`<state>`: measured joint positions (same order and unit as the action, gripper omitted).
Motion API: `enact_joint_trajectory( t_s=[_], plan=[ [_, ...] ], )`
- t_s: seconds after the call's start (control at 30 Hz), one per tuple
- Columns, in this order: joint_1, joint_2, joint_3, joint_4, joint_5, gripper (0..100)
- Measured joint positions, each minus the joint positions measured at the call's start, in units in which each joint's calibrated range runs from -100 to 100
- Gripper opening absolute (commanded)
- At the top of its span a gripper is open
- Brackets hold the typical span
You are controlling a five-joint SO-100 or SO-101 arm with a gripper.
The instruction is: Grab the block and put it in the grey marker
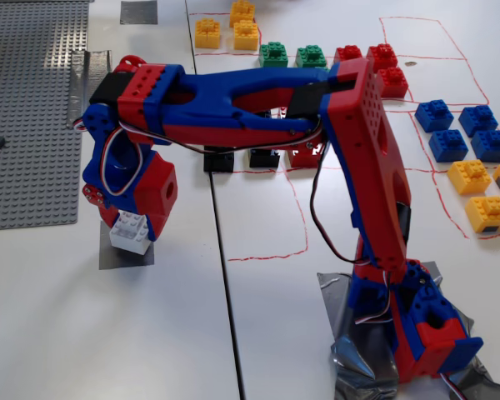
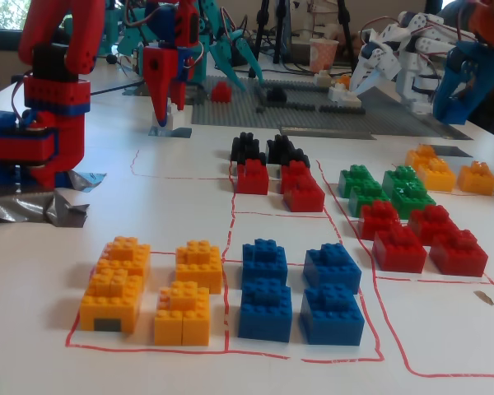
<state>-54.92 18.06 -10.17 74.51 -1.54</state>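
Basically the gripper (image 1: 133, 227) has its jaws clamped on the block (image 1: 131, 232), white brick, held right over the grey marker (image 1: 125, 254) at left in a fixed view; bottom edge looks touching or just above the patch, can't tell which. Next, I'd judge, open straight down. Rightward, red-lined squares (image 1: 271, 215) hold coloured bricks, none white.

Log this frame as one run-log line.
claw: shut on white block | block: low over grey marker, contact unclear | release: not yet | coloured bricks: untouched
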Motion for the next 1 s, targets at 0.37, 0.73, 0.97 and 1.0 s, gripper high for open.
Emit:
enact_joint_trajectory(
  t_s=[0.37,0.73,0.97,1.0],
  plan=[
    [-0.9,0.1,-0.5,2.5,0.0,24],
    [-1.0,-0.1,-11.4,6.0,0.0,3],
    [-0.6,-3.2,-13.4,10.0,0.0,0],
    [-0.4,-4.3,-13.4,10.2,0.0,0]
  ],
)
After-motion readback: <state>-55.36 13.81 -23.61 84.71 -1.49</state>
